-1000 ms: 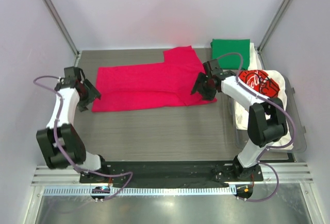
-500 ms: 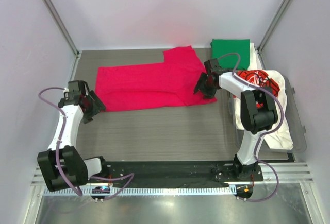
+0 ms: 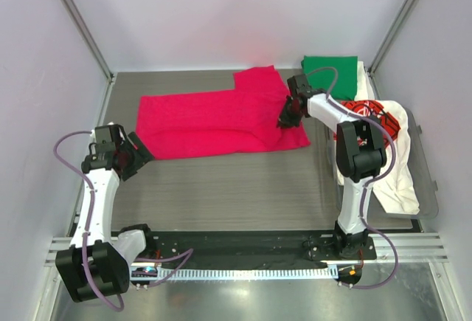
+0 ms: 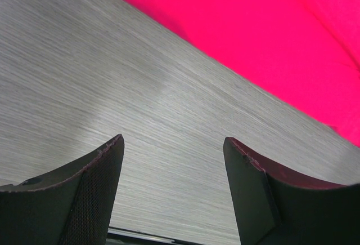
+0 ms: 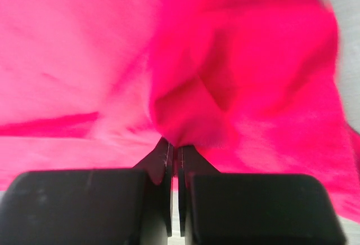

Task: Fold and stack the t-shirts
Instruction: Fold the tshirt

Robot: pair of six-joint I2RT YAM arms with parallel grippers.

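Left jaws open, empty, drawn back over bare tabletop (image 4: 140, 104), just off magenta tee (image 3: 214, 123) spread mid-tabletop. Right jaws newly shut on tee's right edge; reads as next fold starting. Pinched ridge visible in right wrist view only. Green tee (image 3: 330, 67) folded far right.

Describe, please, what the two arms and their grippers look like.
Both the left arm and the right arm have white shells with black joints, and a lilac cable loops along each. The left gripper and the right gripper are black, with flat, wedge-shaped fingers.
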